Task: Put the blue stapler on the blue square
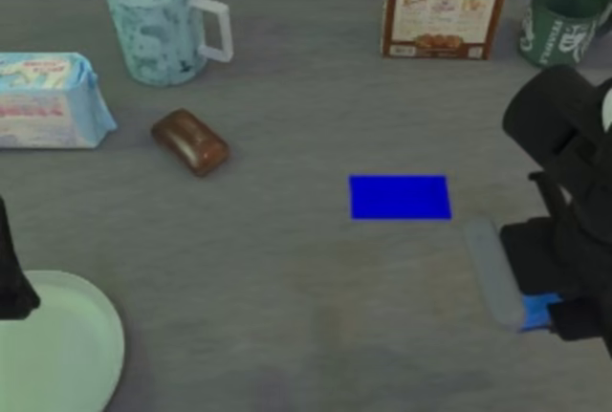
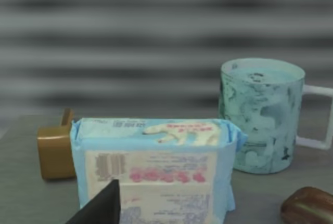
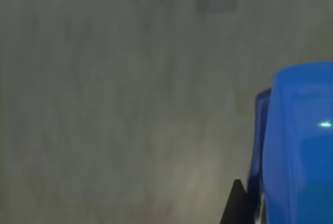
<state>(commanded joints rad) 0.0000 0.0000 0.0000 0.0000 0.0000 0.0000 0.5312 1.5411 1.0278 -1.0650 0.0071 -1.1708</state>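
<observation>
The blue stapler (image 1: 538, 312) shows as a bright-blue end poking out from under my right gripper (image 1: 566, 314) near the table's right edge. In the right wrist view the stapler (image 3: 299, 141) fills one side, with a dark fingertip (image 3: 237, 206) pressed against it; the gripper is shut on it. A grey elongated part of the stapler shows beside the gripper. The blue square (image 1: 400, 197) lies flat and bare, to the left of and behind the gripper. My left gripper (image 1: 11, 288) is parked at the left edge, open.
At the back stand a light-blue mug (image 1: 158, 15), a biscuit box (image 1: 445, 1) and a dark-green mug (image 1: 564, 20). A tissue pack (image 1: 43, 101) and a brown lump (image 1: 189, 141) lie at the left. A pale plate (image 1: 57, 345) sits at the front left.
</observation>
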